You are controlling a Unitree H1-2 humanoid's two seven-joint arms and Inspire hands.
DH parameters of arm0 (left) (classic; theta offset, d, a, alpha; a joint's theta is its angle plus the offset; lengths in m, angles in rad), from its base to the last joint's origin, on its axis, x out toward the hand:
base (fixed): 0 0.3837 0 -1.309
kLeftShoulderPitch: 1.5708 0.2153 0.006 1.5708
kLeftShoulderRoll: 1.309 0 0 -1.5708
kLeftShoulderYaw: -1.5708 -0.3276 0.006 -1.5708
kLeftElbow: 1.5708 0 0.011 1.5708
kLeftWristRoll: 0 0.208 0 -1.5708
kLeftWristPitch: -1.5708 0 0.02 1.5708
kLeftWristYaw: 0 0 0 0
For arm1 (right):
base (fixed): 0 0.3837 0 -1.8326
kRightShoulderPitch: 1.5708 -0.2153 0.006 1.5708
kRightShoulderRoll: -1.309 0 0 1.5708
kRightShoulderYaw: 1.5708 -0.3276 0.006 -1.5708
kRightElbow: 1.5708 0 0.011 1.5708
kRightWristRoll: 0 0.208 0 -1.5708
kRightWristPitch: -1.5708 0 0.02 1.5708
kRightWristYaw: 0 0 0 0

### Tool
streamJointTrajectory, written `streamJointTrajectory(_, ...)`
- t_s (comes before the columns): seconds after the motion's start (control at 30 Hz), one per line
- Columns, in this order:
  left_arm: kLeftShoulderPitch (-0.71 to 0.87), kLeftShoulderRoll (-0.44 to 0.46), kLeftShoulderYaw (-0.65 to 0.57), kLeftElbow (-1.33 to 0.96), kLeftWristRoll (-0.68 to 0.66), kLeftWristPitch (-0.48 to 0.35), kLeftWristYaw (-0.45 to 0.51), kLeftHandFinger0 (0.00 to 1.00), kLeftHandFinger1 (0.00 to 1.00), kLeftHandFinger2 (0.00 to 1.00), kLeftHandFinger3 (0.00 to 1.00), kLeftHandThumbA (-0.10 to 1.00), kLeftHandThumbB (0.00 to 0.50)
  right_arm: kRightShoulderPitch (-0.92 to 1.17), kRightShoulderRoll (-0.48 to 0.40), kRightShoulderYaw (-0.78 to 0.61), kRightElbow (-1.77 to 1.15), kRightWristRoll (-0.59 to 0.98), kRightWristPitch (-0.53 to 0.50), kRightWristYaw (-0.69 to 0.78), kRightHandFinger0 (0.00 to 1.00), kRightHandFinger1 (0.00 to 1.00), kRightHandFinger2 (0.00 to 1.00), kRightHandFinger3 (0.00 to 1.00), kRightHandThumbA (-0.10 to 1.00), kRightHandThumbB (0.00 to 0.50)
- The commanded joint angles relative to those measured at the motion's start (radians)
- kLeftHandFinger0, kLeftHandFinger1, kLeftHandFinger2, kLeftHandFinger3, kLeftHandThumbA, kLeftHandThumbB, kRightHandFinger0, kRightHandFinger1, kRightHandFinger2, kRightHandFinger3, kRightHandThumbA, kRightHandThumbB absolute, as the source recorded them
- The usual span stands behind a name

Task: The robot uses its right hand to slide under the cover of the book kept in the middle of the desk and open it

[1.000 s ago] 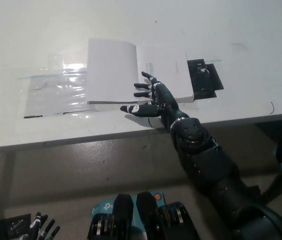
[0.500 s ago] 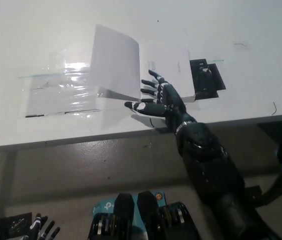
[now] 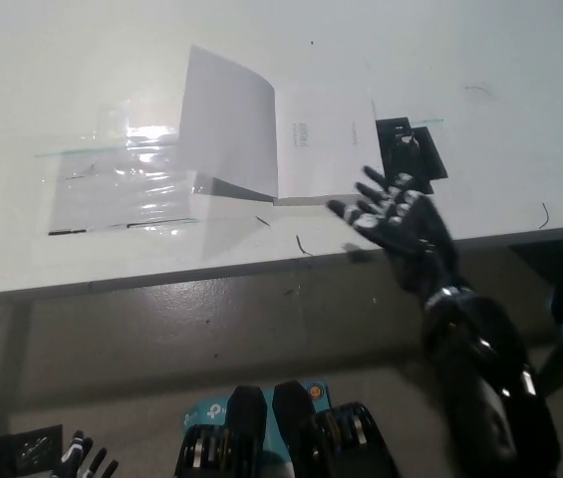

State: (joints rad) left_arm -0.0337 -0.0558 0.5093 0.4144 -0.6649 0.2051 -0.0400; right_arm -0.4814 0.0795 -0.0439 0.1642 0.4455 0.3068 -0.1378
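The white table (image 3: 480, 60) fills the upper part of the head view, its near edge running from 9 o'clock to 3 o'clock. The book (image 3: 281, 139) lies just above the centre of the view, toward 12 o'clock, and is now open: its cover (image 3: 229, 124) stands raised and leaning toward 9 o'clock, with the printed first page (image 3: 326, 144) exposed flat beside it. A second ago the black right hand (image 3: 393, 216) was over the open book near its spine, with the cover laid open toward 9 o'clock; half a second ago the cover was tilted up with the hand touching it. The right hand has since withdrawn toward 4 o'clock and now hovers over the table's near edge, clear of the book, fingers (image 3: 371, 179) spread apart and holding nothing. The cover keeps its raised angle unsupported, so the opening appears done, though it does not lie fully flat. A clear plastic sheet (image 3: 112, 184) lies at 9 o'clock of the book, partly under the cover. A black object (image 3: 409, 149) rests at 3 o'clock of the book, touching its edge. The black left hand (image 3: 87, 460) rests low at 7 o'clock, below the table; its state cannot be told. Beyond the table edge, grey floor (image 3: 211, 329) is visible.
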Motion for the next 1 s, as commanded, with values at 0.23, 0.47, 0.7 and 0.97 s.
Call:
streamJointTrajectory(0.23,0.018,-0.005,0.005,-0.017,-0.02,-0.032,-0.034,0.95,0.9,0.92,0.98,0.99,0.117,0.077,-0.065,-0.383,-0.431,0.697,0.163,-0.228,1.0,1.0,1.0,1.0,1.0,0.098)
streamJointTrajectory(0.47,0.022,-0.013,0.013,-0.027,-0.032,-0.023,-0.024,0.93,0.89,0.92,1.0,0.96,0.104,0.137,-0.046,-0.487,-0.339,0.672,0.132,-0.188,1.0,0.95,0.94,1.0,1.0,0.134)
streamJointTrajectory(0.7,0.015,-0.014,0.024,-0.024,-0.047,-0.01,-0.016,0.92,0.89,0.9,1.0,0.97,0.109,0.193,0.0,-0.566,-0.227,0.642,0.09,-0.142,0.98,0.96,0.96,1.0,1.0,0.116)
streamJointTrajectory(0.97,0.013,-0.014,0.024,-0.026,-0.043,-0.01,-0.012,0.89,0.87,0.92,1.0,0.97,0.104,0.216,0.048,-0.624,-0.074,0.574,0.01,-0.099,0.88,0.87,0.92,1.0,1.0,0.145)
